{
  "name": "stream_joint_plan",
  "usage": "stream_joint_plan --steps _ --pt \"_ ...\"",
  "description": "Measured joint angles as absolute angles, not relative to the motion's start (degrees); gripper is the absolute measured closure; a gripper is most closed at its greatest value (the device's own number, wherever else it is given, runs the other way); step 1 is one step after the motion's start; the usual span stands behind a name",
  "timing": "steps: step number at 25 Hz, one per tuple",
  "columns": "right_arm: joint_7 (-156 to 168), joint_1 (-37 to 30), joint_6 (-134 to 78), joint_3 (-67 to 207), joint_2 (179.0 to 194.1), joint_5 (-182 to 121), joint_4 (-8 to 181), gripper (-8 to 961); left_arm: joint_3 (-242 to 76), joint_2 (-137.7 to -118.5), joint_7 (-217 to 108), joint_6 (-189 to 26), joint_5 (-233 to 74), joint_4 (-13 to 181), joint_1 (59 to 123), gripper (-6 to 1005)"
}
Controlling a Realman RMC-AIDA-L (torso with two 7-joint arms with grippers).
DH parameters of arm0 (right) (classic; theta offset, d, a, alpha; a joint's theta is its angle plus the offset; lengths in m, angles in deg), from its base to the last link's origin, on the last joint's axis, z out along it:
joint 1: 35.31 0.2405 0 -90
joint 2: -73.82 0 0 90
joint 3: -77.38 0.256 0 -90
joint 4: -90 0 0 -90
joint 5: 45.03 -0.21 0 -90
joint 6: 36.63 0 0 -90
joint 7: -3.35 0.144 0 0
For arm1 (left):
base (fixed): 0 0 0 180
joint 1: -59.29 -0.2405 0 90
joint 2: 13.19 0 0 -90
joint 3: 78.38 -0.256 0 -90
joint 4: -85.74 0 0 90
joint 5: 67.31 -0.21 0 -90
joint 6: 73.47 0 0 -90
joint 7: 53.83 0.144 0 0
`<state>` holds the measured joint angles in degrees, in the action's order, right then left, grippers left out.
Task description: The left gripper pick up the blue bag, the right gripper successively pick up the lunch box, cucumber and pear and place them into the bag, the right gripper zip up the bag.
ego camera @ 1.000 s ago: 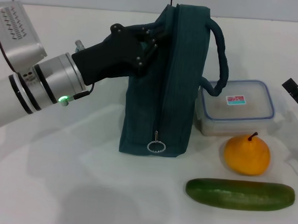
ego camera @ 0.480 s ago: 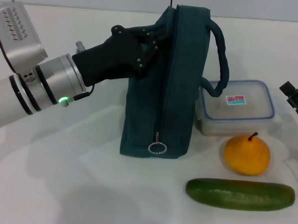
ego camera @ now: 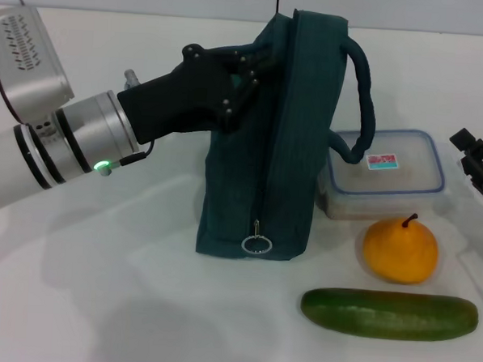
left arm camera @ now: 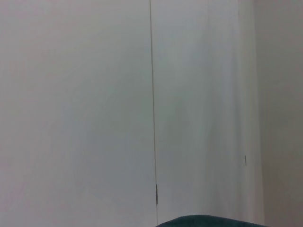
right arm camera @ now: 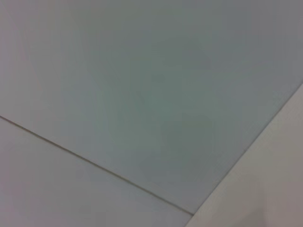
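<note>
- The work surface is a white table (ego camera: pixel 97 303), with a pale wall behind it at the far edge.
- Nearest to the robot lies the cucumber (ego camera: pixel 389 314), dark green, with its long side across the table, on the robot's right.
- Just behind the cucumber sits the pear (ego camera: pixel 400 250), orange-yellow, with a short dark stem pointing up.
- The pear is just in front of the lunch box (ego camera: pixel 384 174), a clear box with a blue-rimmed lid and a small pink label; I cannot tell if they touch.
- To the left of these stands the blue bag (ego camera: pixel 272 142), upright and tall. Its zipper runs down the front, and the ring pull (ego camera: pixel 257 244) hangs near the bottom.
- One dark handle (ego camera: pixel 362 98) of the bag loops over the left end of the lunch box.
- The left gripper (ego camera: pixel 245 72) is clamped on the upper left side of the bag, close to its top edge.
- The right gripper (ego camera: pixel 477 165) shows only at the right edge, beside the lunch box; whether its fingers are spread or together I cannot tell.
</note>
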<state>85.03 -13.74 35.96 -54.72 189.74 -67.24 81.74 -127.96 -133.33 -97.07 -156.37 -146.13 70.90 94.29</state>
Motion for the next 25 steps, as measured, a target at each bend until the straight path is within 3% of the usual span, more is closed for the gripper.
stream_joint_plan --steps 25 --pt "90.7 -10.9 33.2 -55.7 190.01 -65.4 80.3 138 -128.0 -133.52 -97.1 -157.9 -146.2 71.2 94.3 960"
